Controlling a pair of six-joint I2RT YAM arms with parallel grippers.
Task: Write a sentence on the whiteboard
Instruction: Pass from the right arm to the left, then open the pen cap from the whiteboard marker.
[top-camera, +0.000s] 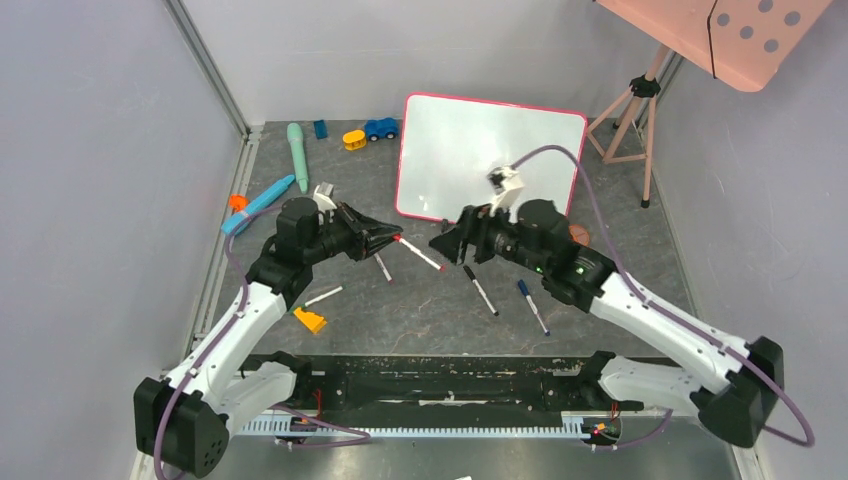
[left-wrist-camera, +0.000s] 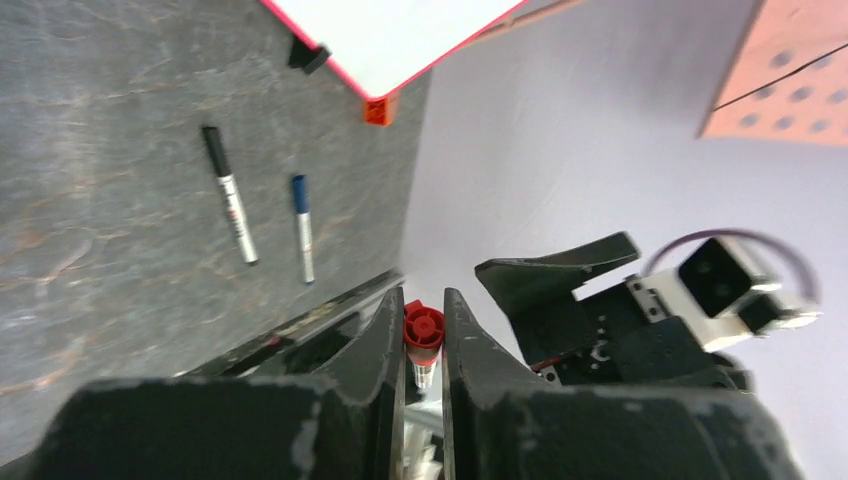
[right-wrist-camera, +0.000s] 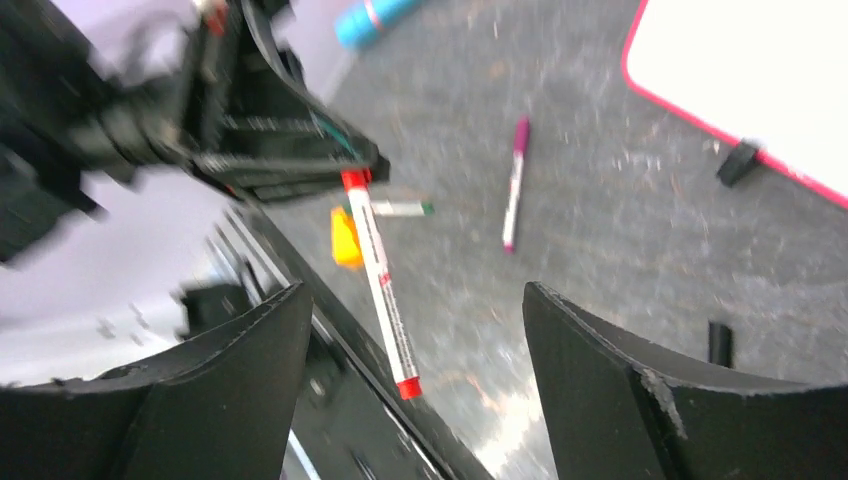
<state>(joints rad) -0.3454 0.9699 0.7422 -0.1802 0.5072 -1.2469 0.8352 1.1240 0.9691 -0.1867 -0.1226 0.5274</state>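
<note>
Evidently the left claw (top-camera: 390, 238) was clenched on one end of the red marker (top-camera: 420, 254), offering its free end to the right claw (top-camera: 447, 243), which gaped released just beside it, probably for uncapping. Four more markers (top-camera: 480, 290) lay loose on the table (top-camera: 420, 325). One whiteboard (top-camera: 480, 150) stood behind, bare of any sentence.
</note>
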